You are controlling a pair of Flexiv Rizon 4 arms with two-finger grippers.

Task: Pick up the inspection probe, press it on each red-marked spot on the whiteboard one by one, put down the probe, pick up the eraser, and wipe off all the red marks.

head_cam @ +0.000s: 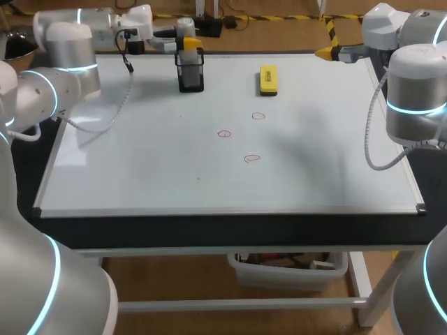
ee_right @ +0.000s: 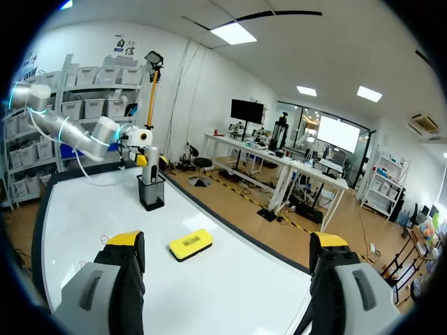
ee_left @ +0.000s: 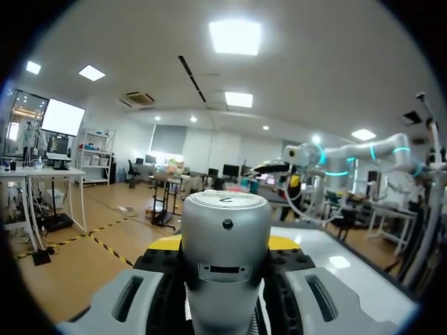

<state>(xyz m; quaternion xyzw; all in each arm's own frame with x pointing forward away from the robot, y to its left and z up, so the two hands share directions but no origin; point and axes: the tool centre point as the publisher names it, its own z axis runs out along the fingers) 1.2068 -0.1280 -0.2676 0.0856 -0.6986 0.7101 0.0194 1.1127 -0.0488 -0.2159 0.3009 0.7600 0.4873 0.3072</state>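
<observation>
The grey inspection probe point(head_cam: 185, 29) stands upright in a black holder point(head_cam: 190, 75) at the back of the whiteboard point(head_cam: 140, 174). My left gripper point(head_cam: 190, 44) is shut on the probe point(ee_left: 225, 251), its black pads pressed against both sides. Three small red marks point(head_cam: 259, 116) point(head_cam: 224, 133) point(head_cam: 252, 158) lie mid-board. The yellow eraser point(head_cam: 268, 79) lies flat to the right of the holder. My right gripper point(head_cam: 335, 51) is open at the board's back right edge, holding nothing. In the right wrist view the eraser point(ee_right: 191, 244) lies ahead of the right gripper point(ee_right: 227, 244), with the holder point(ee_right: 151, 192) farther off.
A grey cable point(head_cam: 124, 98) from my left arm hangs over the board's back left part. My right arm's elbow point(head_cam: 415, 98) stands over the board's right edge. The whiteboard's metal frame point(head_cam: 230, 211) runs along the front.
</observation>
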